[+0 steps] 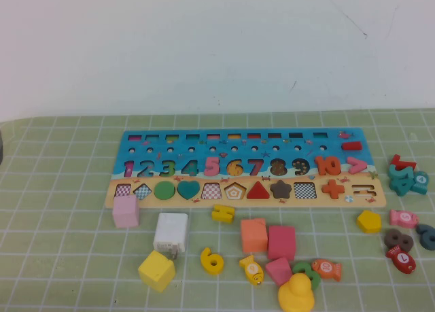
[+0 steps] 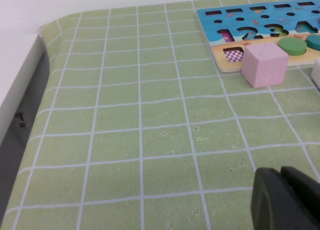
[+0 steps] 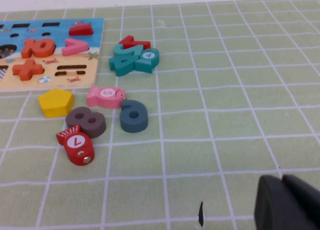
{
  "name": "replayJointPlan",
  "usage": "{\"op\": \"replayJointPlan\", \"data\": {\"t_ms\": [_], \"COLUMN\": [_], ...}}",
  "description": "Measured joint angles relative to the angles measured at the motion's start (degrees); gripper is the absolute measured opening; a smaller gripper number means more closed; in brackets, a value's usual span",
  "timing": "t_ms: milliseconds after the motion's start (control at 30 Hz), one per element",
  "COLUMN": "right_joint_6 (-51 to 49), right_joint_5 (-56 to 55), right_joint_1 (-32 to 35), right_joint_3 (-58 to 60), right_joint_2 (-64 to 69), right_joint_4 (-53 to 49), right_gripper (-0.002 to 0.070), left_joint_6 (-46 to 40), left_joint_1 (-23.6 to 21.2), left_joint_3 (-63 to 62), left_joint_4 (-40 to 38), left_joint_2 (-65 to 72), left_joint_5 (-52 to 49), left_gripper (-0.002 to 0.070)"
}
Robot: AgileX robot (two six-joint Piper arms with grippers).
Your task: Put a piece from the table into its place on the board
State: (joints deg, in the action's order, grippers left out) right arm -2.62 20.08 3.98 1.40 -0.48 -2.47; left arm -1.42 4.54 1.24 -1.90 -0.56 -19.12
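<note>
On the desk [image 1: 61, 257], the yellow digit 6 [image 1: 212, 261] lies flat in front of the board [image 1: 245, 169], between a yellow cube [image 1: 157, 270] and a yellow fish [image 1: 252, 269], well apart from both arms. Left gripper [image 2: 282, 200] hovers over bare green squares near a pink cube [image 2: 264, 64], its fingers pressed together. Right gripper [image 3: 285, 202] hangs high beside the scattered pieces off the board's right end, fingers likewise together.

A plain white wall [image 1: 217, 47] rises behind the work surface, faintly scuffed, evenly lit. Beside the left claw's [image 2: 287, 197] side, a white ledge [image 2: 15, 74] borders the edge.
</note>
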Motion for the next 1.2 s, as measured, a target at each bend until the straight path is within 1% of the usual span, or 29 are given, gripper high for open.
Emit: {"op": "replayJointPlan", "data": {"t_ms": [1033,1133,1200], "right_joint_6": [0.00,0.00,0.00], "right_joint_5": [0.00,0.00,0.00], "right_joint_1": [0.00,0.00,0.00], "right_joint_3": [0.00,0.00,0.00], "right_joint_2": [0.00,0.00,0.00], "right_joint_4": [0.00,0.00,0.00], "right_gripper": [-0.0001,-0.0001,-0.0001], "left_joint_6": [0.00,0.00,0.00], "left_joint_1": [0.00,0.00,0.00], "left_joint_3": [0.00,0.00,0.00], "left_joint_4": [0.00,-0.85,-3.16], "left_joint_2": [0.00,0.00,0.00], "left_joint_5": [0.00,0.36,0.91], "left_gripper": [-0.0001,-0.0001,-0.0001]}}
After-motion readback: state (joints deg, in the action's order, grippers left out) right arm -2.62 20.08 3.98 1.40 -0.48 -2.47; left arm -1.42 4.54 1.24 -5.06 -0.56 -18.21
